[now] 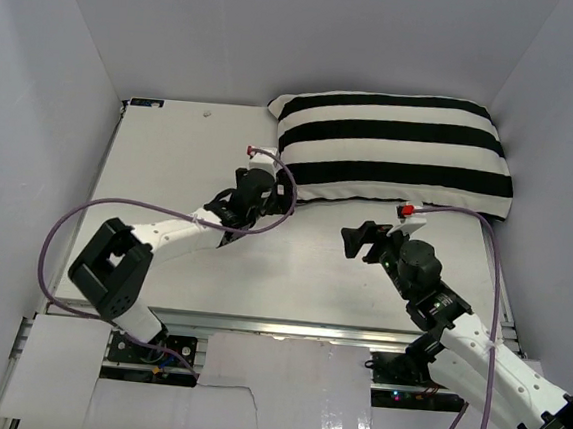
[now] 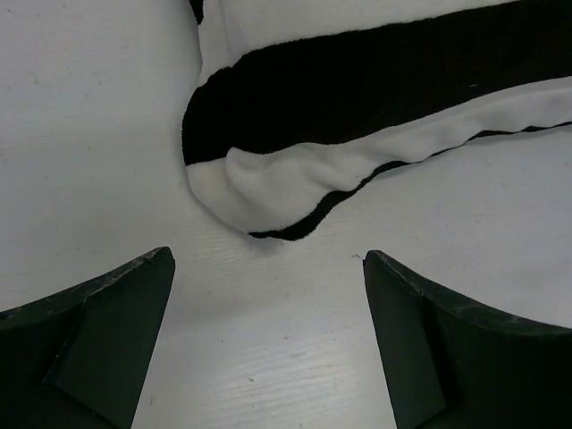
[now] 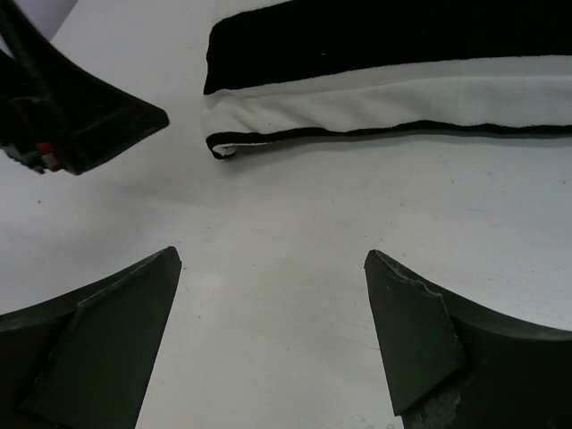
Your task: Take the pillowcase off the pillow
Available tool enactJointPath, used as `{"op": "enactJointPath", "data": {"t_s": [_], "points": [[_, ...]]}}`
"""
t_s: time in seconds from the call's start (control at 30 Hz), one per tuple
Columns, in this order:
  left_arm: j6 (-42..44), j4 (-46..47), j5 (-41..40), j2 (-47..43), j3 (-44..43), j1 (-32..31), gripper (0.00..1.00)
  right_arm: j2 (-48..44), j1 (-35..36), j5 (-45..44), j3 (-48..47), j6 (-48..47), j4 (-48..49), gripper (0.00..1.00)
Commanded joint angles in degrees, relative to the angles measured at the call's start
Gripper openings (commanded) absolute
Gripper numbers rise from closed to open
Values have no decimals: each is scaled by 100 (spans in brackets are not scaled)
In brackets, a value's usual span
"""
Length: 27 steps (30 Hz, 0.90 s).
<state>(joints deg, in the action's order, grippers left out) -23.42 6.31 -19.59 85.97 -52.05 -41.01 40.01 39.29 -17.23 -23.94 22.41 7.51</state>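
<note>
**Both grippers spread before the covered pillow**

A black-and-white striped fabric pillowcase point(image 1: 393, 149) is seen lying flat on the white table point(image 1: 170, 164), at its far right part. The plump pillow is wrapped inside it, and none of the pillow's own cloth can be made out with certainty.

The left gripper point(image 1: 276, 200) is held low over the table with its jaws spread wide and nothing between them. In the left wrist view, a rounded corner of the pillowcase point(image 2: 268, 192) is found just ahead of the gap between the jaws, centred on it and apart from both dark fingers point(image 2: 107, 340).

The right gripper point(image 1: 360, 239) is likewise held with its jaws spread wide and empty. In the right wrist view, the pillowcase's long near edge point(image 3: 384, 107) is seen further ahead of the jaws, running off to the right, with its corner slightly left of the gap. The left gripper point(image 3: 80, 116) is seen ahead and to the left of the right jaws, near that same corner.
</note>
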Motion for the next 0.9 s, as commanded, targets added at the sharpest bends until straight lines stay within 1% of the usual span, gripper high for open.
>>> {"op": "enactJointPath", "data": {"t_s": [0.0, 0.13, 0.2, 0.23, 0.3, 0.37, 0.4, 0.43, 0.47, 0.5, 0.53, 0.57, 0.6, 0.67, 0.73, 0.77, 0.8, 0.83, 0.87], "points": [[144, -94, 334, 689, -453, 85, 98, -230, 18, -104, 92, -79, 374, 90], [232, -200, 263, 1561, -1060, 312, 98, -239, 18, -43, 22, -53, 304, 90], [442, 88, 298, 1877, -1211, 357, 96, -239, 18, 27, 4, -70, 295, 90], [513, 212, 446, 1949, -1219, 375, 96, -230, 18, 36, -5, -79, 295, 90], [610, 301, 553, 2142, -1403, 427, 93, -222, 18, 36, 4, -97, 295, 90], [707, 240, 545, 2467, -1605, 498, 83, -213, 17, 27, -5, -106, 295, 90], [699, 213, 484, 2546, -1632, 515, 76, -213, 18, 18, -5, -106, 286, 90], [611, 178, 326, 2634, -1641, 550, 63, -222, 18, 27, -5, -114, 286, 90], [567, 169, 220, 2635, -1563, 559, 35, -230, 18, -8, -5, -123, 286, 90], [523, 178, 158, 2600, -1562, 568, 24, -239, 18, -17, 4, -132, 286, 90], [505, 187, 114, 2487, -1449, 586, 15, -248, 18, -34, 4, -132, 286, 90], [488, 178, 1, 2407, -1396, 586, 6, -248, 18, -43, 13, -132, 295, 90], [479, 161, -79, 2302, -1334, 586, 0, -239, 18, -34, 4, -141, 313, 90], [365, 99, -281, 1872, -1132, 586, 0, -187, 18, -8, 21, -132, 348, 90], [163, -208, -562, 1451, -826, 586, 0, -152, 18, -8, 39, -132, 383, 90], [-99, -304, -633, 892, -685, 586, 0, -117, 18, -104, 48, -123, 444, 90], [-258, -532, -860, 547, -518, 586, 0, -99, 18, -183, 117, -115, 505, 90], [-451, -595, -975, 195, -99, 586, 0, -72, 18, -367, 179, -123, 593, 90], [-644, -595, -1011, -565, 140, 586, 0, -20, 18, -447, 258, -123, 803, 90]]}}
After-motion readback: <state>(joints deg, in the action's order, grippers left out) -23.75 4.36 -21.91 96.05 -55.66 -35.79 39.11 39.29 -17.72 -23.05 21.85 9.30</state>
